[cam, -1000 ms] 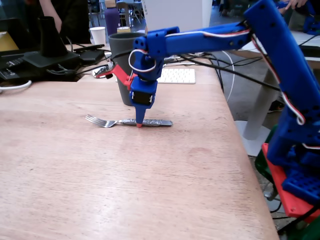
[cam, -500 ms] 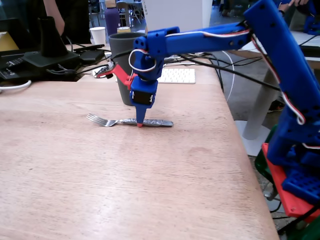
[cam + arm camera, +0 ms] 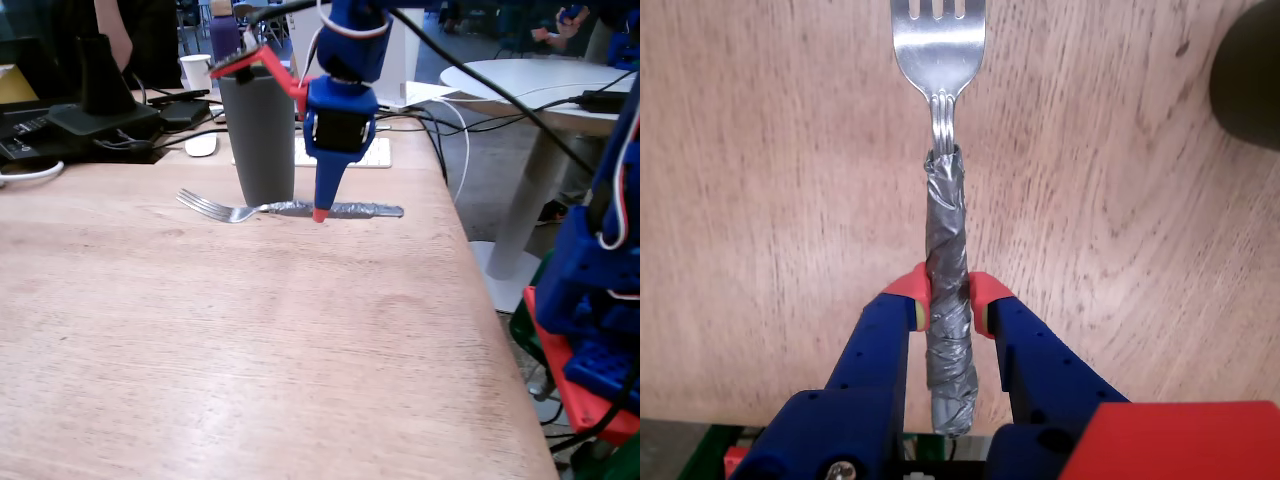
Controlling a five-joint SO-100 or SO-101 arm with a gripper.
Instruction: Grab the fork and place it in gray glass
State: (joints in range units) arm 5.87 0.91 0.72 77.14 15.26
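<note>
Now that the tool (image 3: 320,214) is clamped on the taped handle of the fork (image 3: 300,209), the grab looks done: in the wrist view the red tips (image 3: 915,300) pinch the wrapped handle from both sides. The fork hangs level above the surface (image 3: 250,340), just in front of the gray glass (image 3: 257,135) near the far edge. What's left, I'd say, is tipping it upright and dropping it in. A second ago the fork lay flat on the surface with the tool low over it; now both are raised
</note>
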